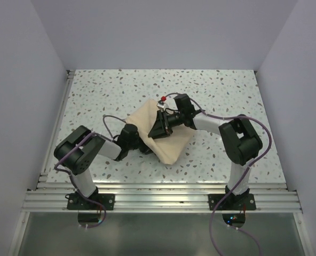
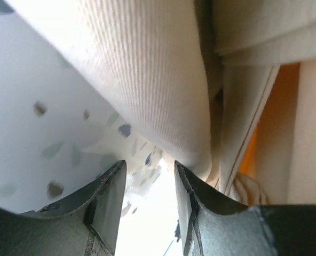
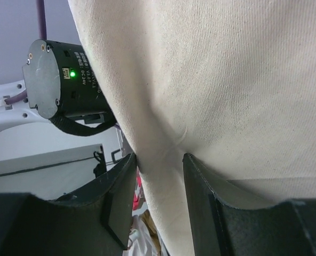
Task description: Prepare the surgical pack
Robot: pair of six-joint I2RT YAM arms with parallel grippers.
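One cloth bundle (image 1: pixel 174 148). Two arms: left arm (image 1: pixel 80 152), right arm (image 1: pixel 241 140). Two claws: left claw (image 2: pixel 149 169), right claw (image 3: pixel 159 160). One tabletop (image 1: pixel 227 90).

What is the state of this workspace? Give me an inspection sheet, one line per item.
Surface: white speckled table.
Job's things: tan cloth bundle mid-table, partly folded; tray and instruments not visible.
Clutter: nothing seen.
Tools: left tool open at the bundle's edge; right tool open at a fold of the bundle.
Cables: purple cables loop along both arms.
Surroundings: plain pale walls on three sides; metal rail at the near edge.
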